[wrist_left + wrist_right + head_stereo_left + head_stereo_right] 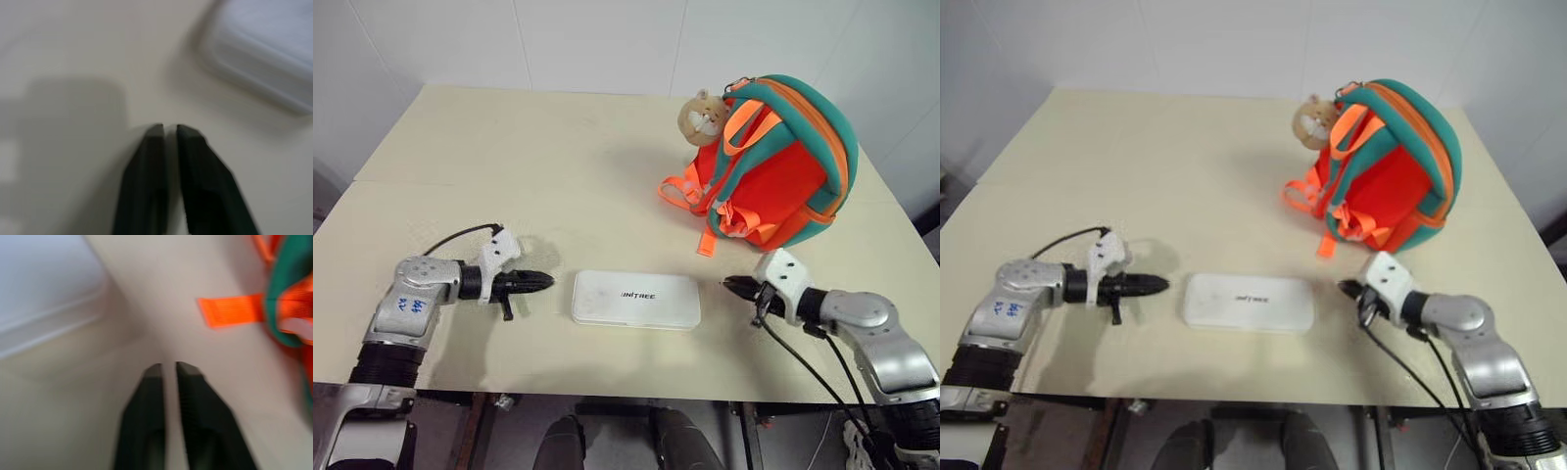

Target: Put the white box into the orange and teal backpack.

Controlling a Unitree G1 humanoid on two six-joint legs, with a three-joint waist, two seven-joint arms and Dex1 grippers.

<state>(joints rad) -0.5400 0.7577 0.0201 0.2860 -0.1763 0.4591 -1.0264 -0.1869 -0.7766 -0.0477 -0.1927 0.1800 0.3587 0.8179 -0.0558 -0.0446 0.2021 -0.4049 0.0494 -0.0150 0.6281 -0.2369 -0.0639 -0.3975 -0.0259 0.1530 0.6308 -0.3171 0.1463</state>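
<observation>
White box [635, 300] flat on tabletop [558, 176]. Left end effector [544, 282] and right end effector [728, 285]: narrow slit, empty. Backpack [773, 162] opening hidden.

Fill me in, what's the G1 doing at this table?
Nothing is held yet. The flat white plastic box lies on the beige table between the left gripper and right gripper, each beside one end of it without touching, fingers a narrow slit apart. The orange and teal backpack stands further back on the right, with a tan plush charm on it.
</observation>
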